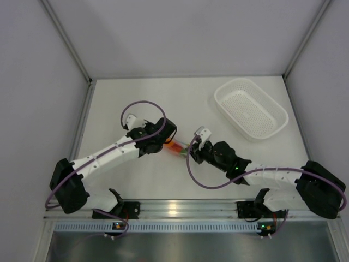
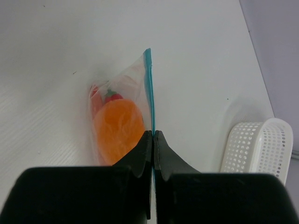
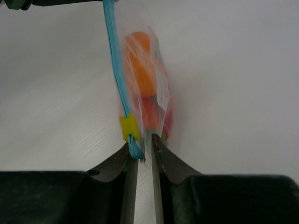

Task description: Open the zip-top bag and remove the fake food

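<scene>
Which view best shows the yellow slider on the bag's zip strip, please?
Right wrist: the yellow slider is close and sharp on the zip strip. Left wrist shows strip only; top external shows no slider.

The left arm (image 1: 109,154) at lower left and the right arm (image 1: 272,176) at lower right of the overhead view have white link shells and bulky black joint housings. Each carries a looping purple cable (image 1: 143,102) and stands on black bases (image 1: 122,208) bolted to a silver aluminium rail (image 1: 174,208). The left gripper (image 2: 153,135) and right gripper (image 3: 145,142) are matte black, each with two tapered wedge-shaped fingers.
</scene>
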You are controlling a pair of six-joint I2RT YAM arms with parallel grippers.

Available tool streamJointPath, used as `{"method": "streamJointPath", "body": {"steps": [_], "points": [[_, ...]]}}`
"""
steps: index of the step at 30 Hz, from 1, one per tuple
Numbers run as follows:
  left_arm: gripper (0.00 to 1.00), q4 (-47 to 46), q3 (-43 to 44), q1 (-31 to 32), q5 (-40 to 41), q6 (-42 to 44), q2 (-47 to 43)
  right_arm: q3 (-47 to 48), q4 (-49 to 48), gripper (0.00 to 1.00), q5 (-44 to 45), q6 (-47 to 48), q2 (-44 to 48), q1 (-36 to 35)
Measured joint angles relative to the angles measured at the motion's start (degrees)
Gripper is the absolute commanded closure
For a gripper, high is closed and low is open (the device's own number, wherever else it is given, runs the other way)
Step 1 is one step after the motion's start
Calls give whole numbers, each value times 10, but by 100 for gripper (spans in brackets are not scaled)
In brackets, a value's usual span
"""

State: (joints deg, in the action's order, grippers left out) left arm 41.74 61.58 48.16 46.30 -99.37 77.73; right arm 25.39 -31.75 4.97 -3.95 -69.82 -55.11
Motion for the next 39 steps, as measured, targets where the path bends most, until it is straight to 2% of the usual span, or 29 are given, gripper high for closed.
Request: {"method": "streamJointPath", "body": {"steps": [2, 5, 8, 9, 12, 15, 16, 19, 23, 27, 30, 35, 39], "points": [[100, 0, 0, 0, 1, 0, -1, 0, -2, 99, 0, 1, 0, 0], [99, 0, 0, -1, 0, 0, -1, 0, -9, 100, -2, 4, -4, 0], [77, 0, 0, -1, 1, 4, -1, 0, -11, 100, -5, 5, -9, 0], [54, 0, 0, -1, 1, 7, -2, 0, -11, 100, -7, 6, -8, 0], [18, 0, 0, -1, 1, 27, -7, 1, -9, 100, -10, 13, -7, 0], [9, -1, 4, -1, 4, 75, -16, 9, 12, 100, -11, 20, -3, 0], [1, -2, 8, -1, 5, 103, -18, 11, 18, 100, -12, 22, 0, 1], [1, -26, 25, -1, 1, 214, -26, 17, 46, 100, -14, 25, 23, 2], [2, -132, 20, -18, -89, 407, -69, 36, 100, 100, -19, 28, 59, 2], [2, -253, -5, -96, -295, 580, -122, 57, 160, 100, -30, 45, 101, 4], [1, -318, -12, -156, -474, 695, -129, 74, 197, 100, -34, 56, 124, 5], [1, -376, -24, -164, -706, 834, -111, 104, 268, 100, -49, 78, 146, 8], [1, -401, -44, -163, -805, 895, -105, 126, 324, 100, -65, 96, 147, 11]]}}
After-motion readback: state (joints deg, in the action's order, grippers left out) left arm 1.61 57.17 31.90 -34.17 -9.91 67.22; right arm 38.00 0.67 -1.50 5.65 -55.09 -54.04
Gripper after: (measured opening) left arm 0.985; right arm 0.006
